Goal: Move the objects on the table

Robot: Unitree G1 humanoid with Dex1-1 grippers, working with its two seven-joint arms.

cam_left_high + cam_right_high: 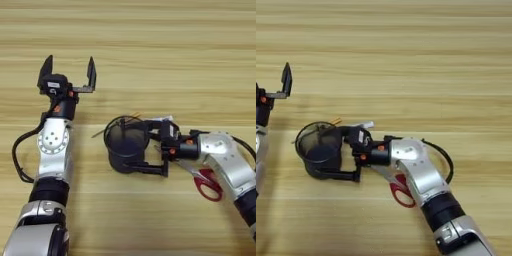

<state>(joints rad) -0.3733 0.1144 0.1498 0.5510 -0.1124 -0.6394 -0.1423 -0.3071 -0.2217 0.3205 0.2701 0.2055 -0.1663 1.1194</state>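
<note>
Black mesh cup: the pen cup (126,146) stands near mid-bench, mouth up and tipped slightly toward the camera — a round thing with no long axis beyond its upright one.
Right gripper (150,147): reaches in from the cup's right; its fingers (150,170) straddle the cup, one at the rim's far side, one low along the near wall, so I judge them clenched on it.
Scissors (206,183): flat on the bench (165,55) under the right forearm, red handles toward the near right, blades hidden beneath the wrist — long axis slanting up-left toward the cup.
Small items: an amber-handled tool (335,120) and a white pen (365,124) peek out just behind the cup.
Left gripper (68,72): well apart to the upper left, fingers spread wide, released, grasping nothing.
Nearer arm: the right, for both cup and scissors.
</note>
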